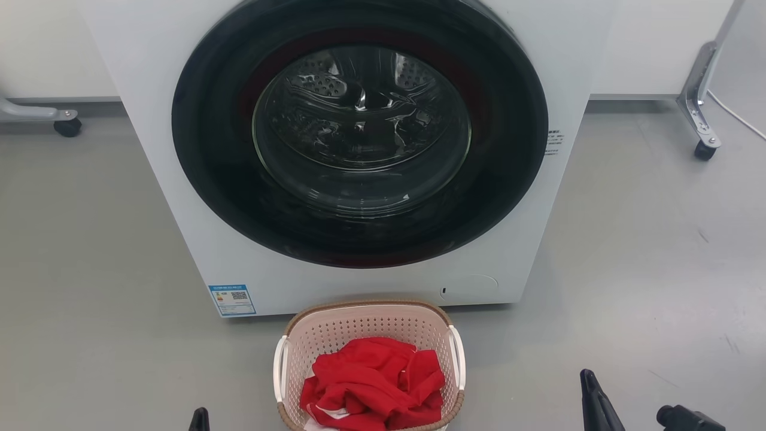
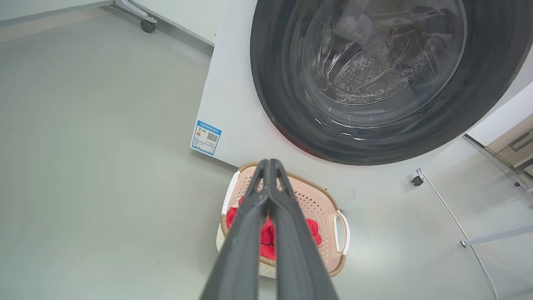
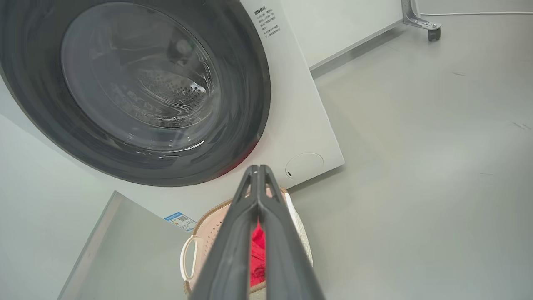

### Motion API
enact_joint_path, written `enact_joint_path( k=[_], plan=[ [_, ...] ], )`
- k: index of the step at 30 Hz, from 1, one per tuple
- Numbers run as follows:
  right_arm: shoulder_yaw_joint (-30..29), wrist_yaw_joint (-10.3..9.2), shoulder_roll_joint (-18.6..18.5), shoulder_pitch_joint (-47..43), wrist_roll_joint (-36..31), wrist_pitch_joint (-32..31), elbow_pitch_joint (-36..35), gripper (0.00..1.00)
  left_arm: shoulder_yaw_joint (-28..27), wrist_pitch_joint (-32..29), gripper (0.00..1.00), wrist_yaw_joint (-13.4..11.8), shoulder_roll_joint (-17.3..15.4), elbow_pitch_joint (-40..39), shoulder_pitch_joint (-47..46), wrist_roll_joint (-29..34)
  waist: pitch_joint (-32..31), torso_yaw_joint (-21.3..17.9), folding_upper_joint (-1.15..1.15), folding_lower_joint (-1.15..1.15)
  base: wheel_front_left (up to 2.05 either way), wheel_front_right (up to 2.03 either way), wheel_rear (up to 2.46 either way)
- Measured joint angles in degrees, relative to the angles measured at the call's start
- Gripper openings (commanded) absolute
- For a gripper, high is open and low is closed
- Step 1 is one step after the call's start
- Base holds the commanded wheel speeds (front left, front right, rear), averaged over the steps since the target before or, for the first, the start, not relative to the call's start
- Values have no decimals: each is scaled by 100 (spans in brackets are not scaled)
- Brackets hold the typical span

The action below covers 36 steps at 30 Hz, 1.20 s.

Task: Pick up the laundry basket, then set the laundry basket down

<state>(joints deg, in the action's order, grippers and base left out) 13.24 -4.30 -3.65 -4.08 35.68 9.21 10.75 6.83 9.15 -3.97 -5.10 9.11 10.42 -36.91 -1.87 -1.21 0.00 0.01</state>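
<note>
Laundry basket (image 1: 365, 329) sat on floor (image 1: 90, 299), just before washing machine (image 1: 179, 251), red garment (image 1: 374, 383) heaped inside. Left pincer (image 2: 269, 164) and right pincer (image 3: 258, 168) were both closed tip to tip, gripping nothing, clear of basket at either side. Judged light; perforated plastic stiff yet slightly flexible, smooth. Best hold: white side handles (image 1: 459, 359), one per pincer, lift kept level.
</note>
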Motion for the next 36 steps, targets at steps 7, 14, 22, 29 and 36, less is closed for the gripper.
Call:
enact_joint_path(
  k=[7, 14, 22, 29, 36],
  plan=[
    [-193, 88, 12, 31, 512, -147, 57, 0, -111, -147, 0, 101, 22, 77, -130, -548, 18, 11, 0, 0, 0, 0, 0],
    [-389, 201, 24, 141, 1025, -312, 102, 0, -240, -308, 0, 178, 45, 155, -265, -1024, 37, 23, 0, 0, 0, 0, 0],
    [-606, 331, 43, 257, 1617, -469, 171, 0, -347, -457, 0, 305, 86, 216, -440, -1622, 57, 35, 0, 0, 0, 0, 0],
    [-798, 424, 54, 286, 2130, -620, 245, 0, -460, -610, 0, 403, 110, 301, -563, -2087, 75, 46, 0, 0, 0, 0, 0],
    [-985, 523, 64, 385, 2650, -766, 292, 0, -580, -761, 0, 508, 127, 359, -684, -2571, 93, 58, 0, 0, 0, 0, 0]
  ],
)
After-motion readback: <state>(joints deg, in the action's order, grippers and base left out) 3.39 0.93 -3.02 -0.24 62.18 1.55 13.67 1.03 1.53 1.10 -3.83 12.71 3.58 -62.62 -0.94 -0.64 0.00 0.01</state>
